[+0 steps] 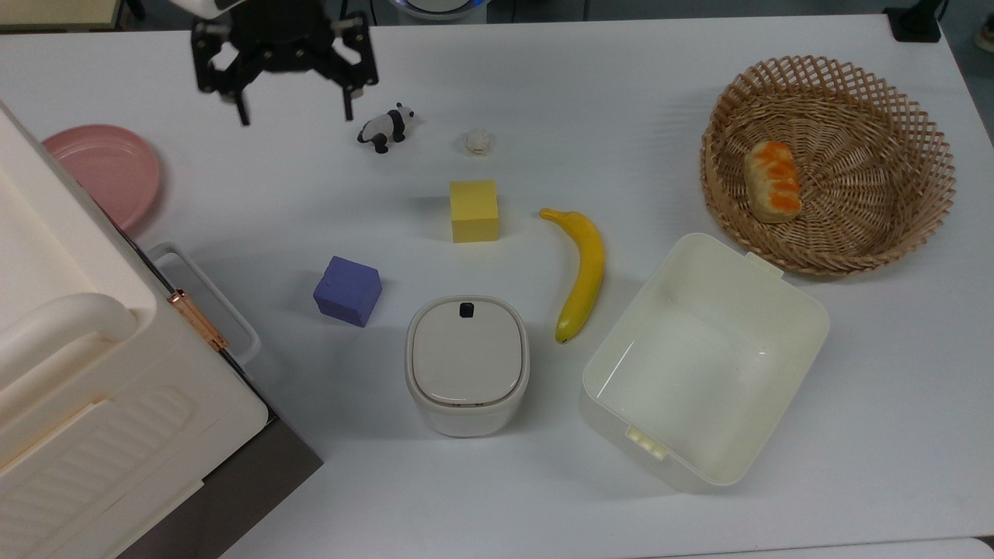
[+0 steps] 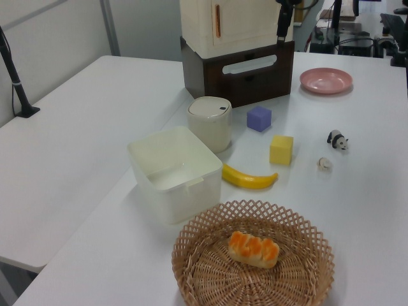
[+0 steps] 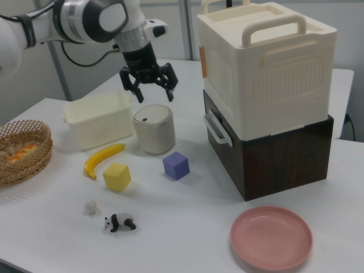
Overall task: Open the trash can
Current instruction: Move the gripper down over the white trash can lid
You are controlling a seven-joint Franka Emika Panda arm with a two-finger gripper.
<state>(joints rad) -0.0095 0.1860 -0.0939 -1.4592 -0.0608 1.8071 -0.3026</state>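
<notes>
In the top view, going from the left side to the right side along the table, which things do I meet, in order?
Pink plate → purple cube → trash can → banana → open cream tub → wicker basket.

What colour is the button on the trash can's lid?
Black; the button sits at the edge of the trash can's beige lid, clearest in the top view.
</notes>
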